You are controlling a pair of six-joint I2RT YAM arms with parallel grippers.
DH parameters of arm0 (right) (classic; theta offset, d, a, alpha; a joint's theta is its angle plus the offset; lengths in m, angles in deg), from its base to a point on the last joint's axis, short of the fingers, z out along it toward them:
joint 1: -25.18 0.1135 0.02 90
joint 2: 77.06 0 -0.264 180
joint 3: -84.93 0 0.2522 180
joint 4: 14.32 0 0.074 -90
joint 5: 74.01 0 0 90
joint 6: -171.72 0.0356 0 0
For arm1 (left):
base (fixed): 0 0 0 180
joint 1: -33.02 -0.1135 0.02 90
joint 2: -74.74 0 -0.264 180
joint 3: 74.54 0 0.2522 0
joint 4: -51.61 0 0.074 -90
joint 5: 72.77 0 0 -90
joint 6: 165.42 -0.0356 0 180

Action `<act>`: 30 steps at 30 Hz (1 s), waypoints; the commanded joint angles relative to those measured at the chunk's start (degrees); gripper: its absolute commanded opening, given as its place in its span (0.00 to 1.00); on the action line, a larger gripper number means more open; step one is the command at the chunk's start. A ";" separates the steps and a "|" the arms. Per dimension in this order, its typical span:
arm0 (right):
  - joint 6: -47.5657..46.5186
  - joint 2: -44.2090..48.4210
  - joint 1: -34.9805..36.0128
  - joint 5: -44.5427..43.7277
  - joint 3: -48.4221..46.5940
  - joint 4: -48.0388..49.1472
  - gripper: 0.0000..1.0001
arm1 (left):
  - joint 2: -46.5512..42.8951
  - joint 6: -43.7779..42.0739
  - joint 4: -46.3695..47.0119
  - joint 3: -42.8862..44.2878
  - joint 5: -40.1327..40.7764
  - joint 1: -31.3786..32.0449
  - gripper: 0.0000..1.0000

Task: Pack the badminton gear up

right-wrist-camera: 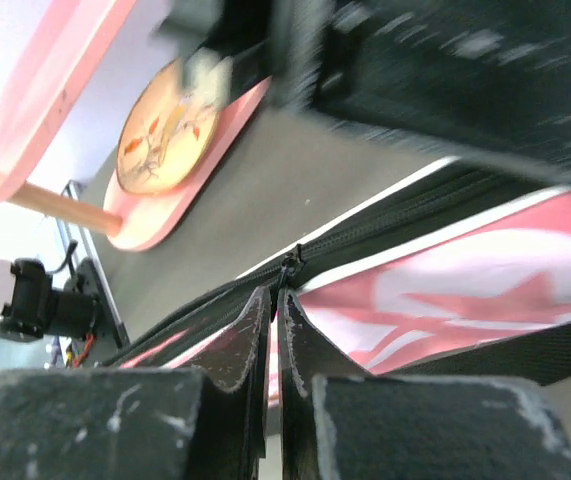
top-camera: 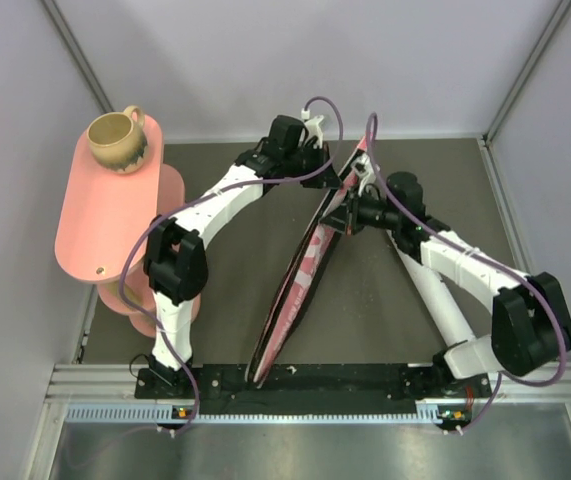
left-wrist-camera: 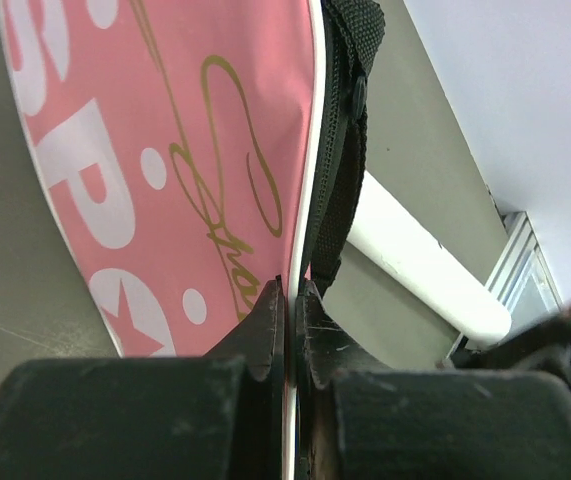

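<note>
At 9 o'clock the pink tiered table stands against the left wall, with a tan mug on its top tier. Left pincer: clenched on the white-piped rim of the pink bag, near the bag's wide end at 12 o'clock. The bag stands on edge across the middle of the table, running from 6 o'clock to 12. A white tube lies close beyond it. Right pincer: clenched on the bag's zipper edge, toward 6 o'clock of the left pincer. Bare table lies open at 7 o'clock, 5 o'clock and 1 to 2 o'clock.
</note>
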 commanded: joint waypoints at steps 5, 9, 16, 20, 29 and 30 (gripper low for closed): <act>-3.05 10.34 15.17 0.33 6.55 -1.90 0.00 | 2.40 -4.55 3.48 5.43 1.48 -0.37 0.00; -4.36 12.63 23.87 -1.96 9.37 -2.52 0.00 | 1.61 -4.99 3.74 5.43 5.69 -0.37 0.00; -7.00 12.37 41.89 -10.56 11.49 -5.07 0.00 | 1.08 -7.45 6.38 5.78 11.23 -0.37 0.00; -6.13 9.57 50.06 -11.81 11.75 -2.53 0.00 | 2.57 -9.03 6.47 7.27 11.77 -0.46 0.00; -6.65 -0.81 62.91 -14.71 10.61 0.98 0.00 | 4.25 -14.13 5.94 8.07 15.28 -0.72 0.00; -6.83 -2.73 64.04 -14.45 10.26 0.90 0.00 | 4.42 -14.74 5.85 8.15 15.72 -0.81 0.00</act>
